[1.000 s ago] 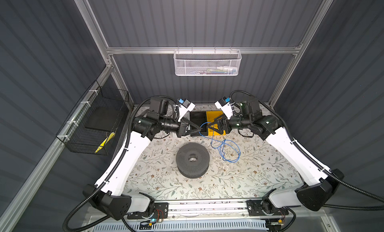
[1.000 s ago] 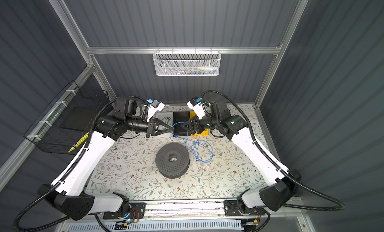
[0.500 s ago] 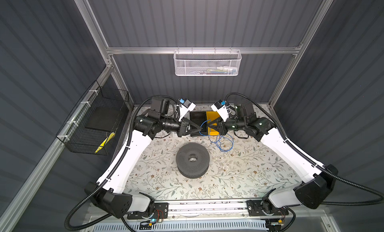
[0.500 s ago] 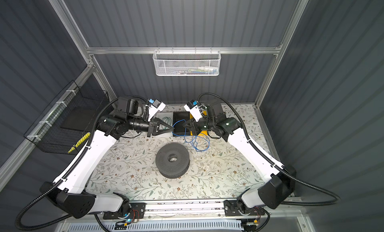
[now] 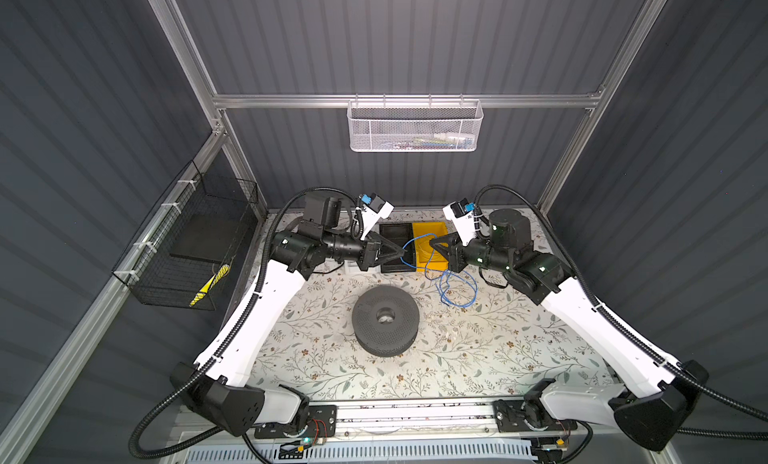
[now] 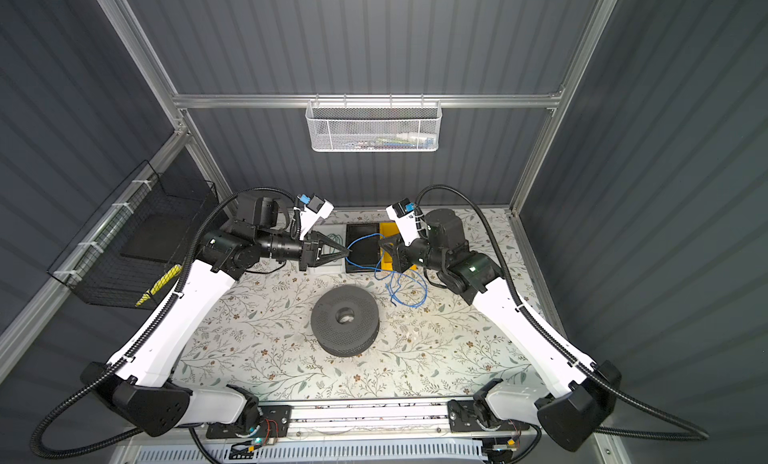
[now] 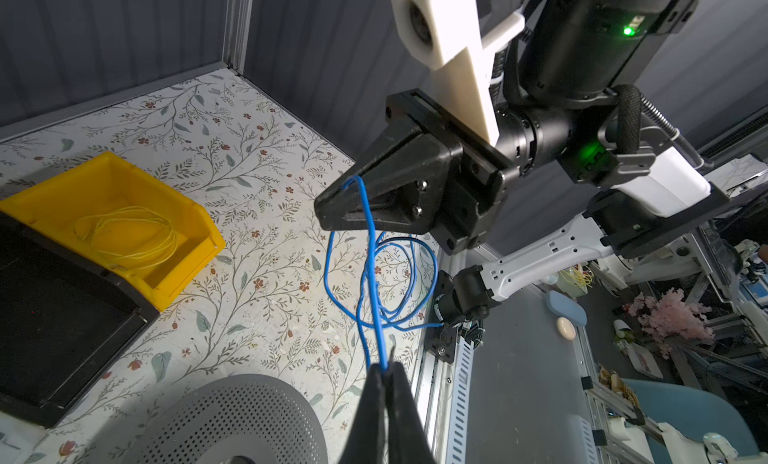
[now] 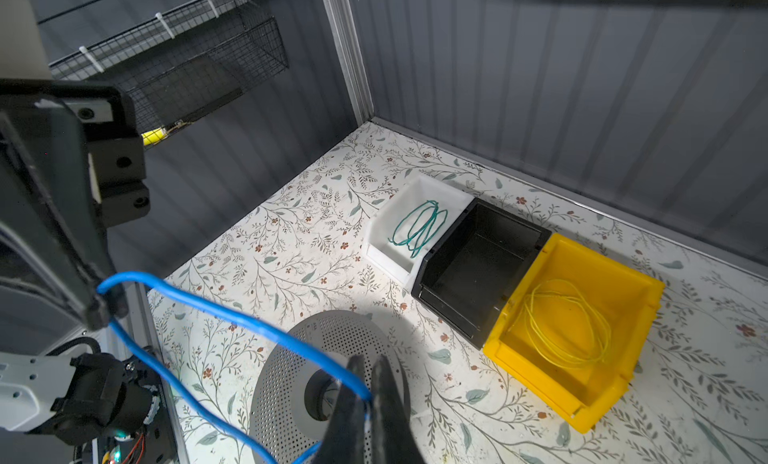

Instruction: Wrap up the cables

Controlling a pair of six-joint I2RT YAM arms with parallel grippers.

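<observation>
The cable (image 5: 417,237) is a thin bright-blue wire arching in the air between my two grippers above the bins. Its loose loops (image 6: 405,292) hang down from the right gripper to the floral mat. My left gripper (image 7: 385,368) is shut on the cable (image 7: 371,270); in both top views its tip (image 5: 401,256) points right. My right gripper (image 8: 368,364) is shut on the cable (image 8: 232,312) a short way along, with its tip (image 6: 380,246) facing the left one. The two tips are about a hand's width apart.
A grey perforated disc (image 5: 384,325) with a centre hole lies mid-mat. At the back stand a white bin (image 8: 415,187) with a green wire, a black bin (image 8: 478,254) and a yellow bin (image 8: 623,270) with a yellow wire. A black wire basket (image 5: 187,241) hangs on the left wall and a white mesh basket (image 5: 413,127) on the back wall.
My right gripper's jaws have closed on the blue cable. The right arm swung a little left and back again, and the hanging loops shifted with it. The left gripper has kept its grip and place.
</observation>
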